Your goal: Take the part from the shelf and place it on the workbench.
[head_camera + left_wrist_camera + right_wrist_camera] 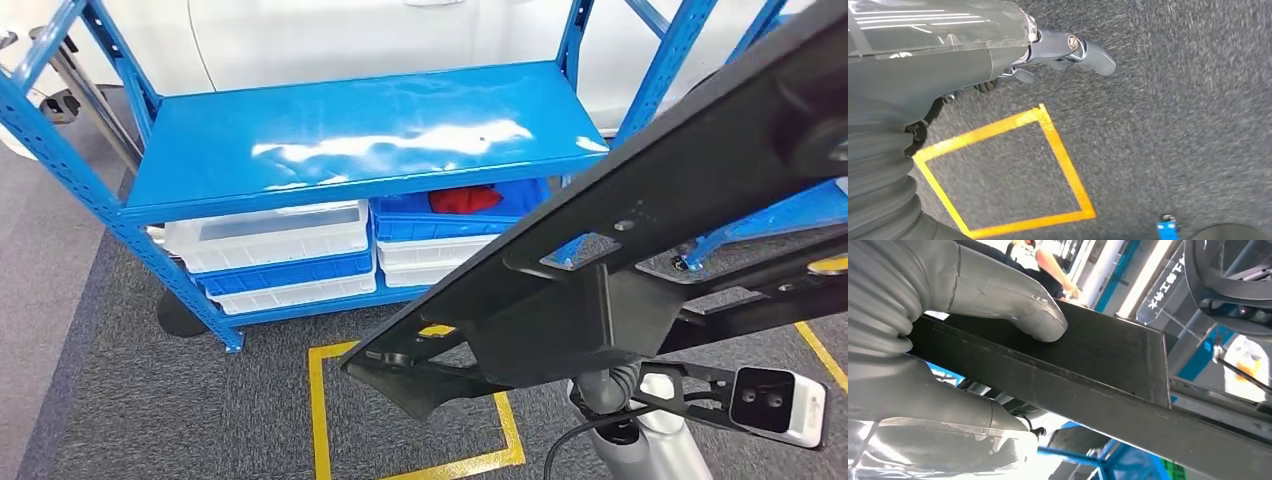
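right hand (948,340) grips black part (640,220); left hand (1068,50) empty, fingers apart; no legible writing.

The right hand (948,305) has a pale grey ribbed cover and a thick, smooth grey thumb with scuffed, glossy patches. The left hand (1058,50) joins a dark grey glossy shell and ribbed cover to blue-grey metal fingers (1095,57) with a round silver screw. Just beside the yellow floor square (415,420), a silver arm (645,445) carries a black cable (580,430) and a white camera block (780,403) with dark lenses.
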Robot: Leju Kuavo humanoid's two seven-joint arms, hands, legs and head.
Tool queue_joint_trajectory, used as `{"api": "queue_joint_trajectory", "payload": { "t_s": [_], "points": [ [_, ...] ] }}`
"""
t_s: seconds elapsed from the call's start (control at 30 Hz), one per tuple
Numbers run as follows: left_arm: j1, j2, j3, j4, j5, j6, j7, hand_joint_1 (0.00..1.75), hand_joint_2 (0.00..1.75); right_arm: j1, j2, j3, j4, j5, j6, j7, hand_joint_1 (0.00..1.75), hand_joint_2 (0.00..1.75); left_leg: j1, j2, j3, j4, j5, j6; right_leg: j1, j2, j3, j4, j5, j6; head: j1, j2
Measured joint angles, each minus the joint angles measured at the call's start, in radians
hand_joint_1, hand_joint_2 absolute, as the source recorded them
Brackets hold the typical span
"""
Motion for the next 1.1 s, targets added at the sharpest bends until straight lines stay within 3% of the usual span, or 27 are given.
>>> {"api": "queue_joint_trajectory", "payload": {
  "t_s": [0.1, 0.17, 0.27, 0.3, 0.33, 0.4, 0.47, 0.53, 0.6, 0.63, 0.7, 0.77, 0.83, 0.87, 0.97, 1.03, 1.1],
  "points": [
    [0.000, -0.001, 0.000, 0.000, 0.000, 0.004, -0.001, 0.00, 1.75, 0.011, 0.010, -0.013, -0.002, 0.007, 0.024, 0.000, 1.75, 1.75, -0.002, 0.020, 0.000, 0.003, -0.006, -0.017, 0.003, 0.019, -0.005, -0.011, 0.003, -0.021, 0.000, 0.000],
    [-0.001, -0.001, 0.000, 0.000, 0.000, 0.008, 0.001, 0.00, 1.75, 0.012, 0.013, -0.026, -0.002, 0.018, 0.046, 0.000, 1.75, 1.75, 0.002, 0.006, -0.015, 0.042, -0.038, -0.027, 0.000, 0.035, -0.006, -0.015, 0.009, -0.034, 0.000, 0.000],
    [0.002, -0.002, 0.001, 0.000, -0.001, 0.025, 0.015, 0.00, 1.75, 0.012, 0.015, -0.049, -0.001, 0.026, 0.077, 0.000, 1.75, 1.75, 0.005, -0.029, -0.095, 0.228, -0.134, -0.034, 0.001, 0.061, -0.009, -0.016, 0.013, -0.042, 0.000, 0.000],
    [0.003, -0.001, 0.001, 0.000, -0.001, 0.033, 0.023, 0.00, 1.75, 0.012, 0.013, -0.059, 0.001, 0.018, 0.087, 0.000, 1.75, 1.75, 0.005, -0.032, -0.117, 0.277, -0.147, -0.034, 0.002, 0.070, -0.010, -0.015, 0.013, -0.043, 0.000, 0.000],
    [0.004, -0.002, 0.002, 0.000, 0.000, 0.042, 0.031, 0.00, 1.75, 0.011, 0.009, -0.070, 0.003, 0.005, 0.097, 0.000, 1.75, 1.75, 0.005, -0.035, -0.123, 0.288, -0.139, -0.032, 0.003, 0.081, -0.011, -0.013, 0.014, -0.044, 0.000, 0.000],
    [0.006, -0.001, 0.003, 0.000, 0.000, 0.055, 0.042, 0.00, 1.75, 0.004, -0.003, -0.096, 0.009, -0.024, 0.112, 0.000, 1.75, 1.75, 0.005, -0.046, -0.079, 0.195, -0.074, -0.024, 0.005, 0.103, -0.012, -0.008, 0.013, -0.043, 0.000, 0.000],
    [0.006, 0.001, 0.003, 0.000, 0.000, 0.062, 0.048, 0.00, 1.75, -0.008, -0.013, -0.113, 0.014, -0.040, 0.107, 0.000, 1.75, 1.75, 0.006, -0.082, -0.019, 0.066, -0.023, -0.014, 0.004, 0.125, -0.015, -0.004, 0.014, -0.038, 0.000, 0.000],
    [0.006, 0.004, 0.004, 0.000, -0.001, 0.066, 0.053, 0.00, 1.75, -0.016, -0.024, -0.117, 0.017, -0.047, 0.080, 0.000, 1.75, 1.75, 0.004, -0.105, 0.002, 0.018, -0.018, -0.009, 0.001, 0.144, -0.023, -0.003, 0.019, -0.026, 0.000, 0.000],
    [0.004, 0.008, 0.003, 0.000, -0.001, 0.065, 0.057, 0.00, 1.75, -0.015, -0.038, -0.117, 0.012, -0.046, 0.038, 0.000, 1.75, 1.75, 0.004, -0.092, 0.004, 0.008, -0.011, -0.002, -0.003, 0.159, -0.029, -0.005, 0.025, -0.012, 0.000, 0.000],
    [0.003, 0.010, 0.003, 0.000, 0.000, 0.064, 0.059, 0.00, 1.75, -0.010, -0.046, -0.116, 0.005, -0.042, 0.016, 0.000, 1.75, 1.75, 0.006, -0.081, 0.006, 0.001, -0.006, 0.004, -0.001, 0.149, -0.033, 0.002, 0.019, -0.006, 0.000, 0.000],
    [0.002, 0.012, 0.004, 0.000, 0.000, 0.065, 0.066, 0.00, 1.75, -0.006, -0.057, -0.115, -0.006, -0.016, -0.015, 0.000, 1.75, 1.75, 0.011, -0.058, 0.009, -0.013, 0.004, 0.015, 0.002, 0.105, -0.061, 0.060, -0.020, 0.003, 0.000, 0.000],
    [0.005, 0.012, 0.004, 0.000, 0.000, 0.071, 0.067, 0.00, 1.75, -0.012, -0.053, -0.103, -0.004, 0.040, -0.034, 0.000, 1.75, 1.75, 0.008, -0.034, 0.007, -0.015, 0.005, 0.019, 0.000, 0.066, -0.121, 0.183, -0.083, 0.009, 0.000, 0.000],
    [0.006, 0.011, 0.004, 0.000, 0.000, 0.075, 0.064, 0.00, 1.75, -0.027, -0.039, -0.076, 0.008, 0.102, -0.068, 0.001, 1.75, 1.75, 0.007, -0.007, 0.004, -0.014, 0.004, 0.018, -0.005, 0.053, -0.158, 0.262, -0.104, 0.014, 0.000, 0.000],
    [0.004, 0.010, 0.003, 0.000, 0.000, 0.074, 0.062, 0.00, 1.75, -0.039, -0.032, -0.059, 0.015, 0.123, -0.092, 0.001, 1.75, 1.75, 0.006, 0.005, 0.004, -0.013, 0.004, 0.017, -0.007, 0.047, -0.148, 0.247, -0.086, 0.015, 0.000, 0.000],
    [0.002, 0.007, 0.001, 0.000, 0.000, 0.071, 0.063, 0.00, 1.75, -0.090, -0.024, -0.003, 0.030, 0.129, -0.179, 0.001, 1.75, 1.75, 0.003, 0.035, 0.006, -0.007, -0.002, 0.008, -0.004, 0.001, -0.042, 0.056, -0.001, 0.007, 0.000, 0.000],
    [0.003, 0.006, 0.001, 0.000, 0.000, 0.073, 0.062, 0.00, 1.75, -0.120, -0.025, 0.038, 0.035, 0.102, -0.228, 0.001, 1.75, 1.75, -0.002, 0.052, 0.007, -0.003, -0.005, -0.002, 0.004, -0.017, -0.013, -0.008, 0.012, -0.007, 0.000, 0.000],
    [0.003, 0.006, 0.002, 0.000, 0.000, 0.075, 0.060, 0.00, 1.75, -0.130, -0.029, 0.069, 0.037, 0.082, -0.251, 0.000, 1.75, 1.75, -0.004, 0.071, 0.009, -0.003, -0.007, -0.013, 0.006, 0.002, -0.017, -0.012, 0.013, -0.019, 0.000, 0.000]
  ]
}}
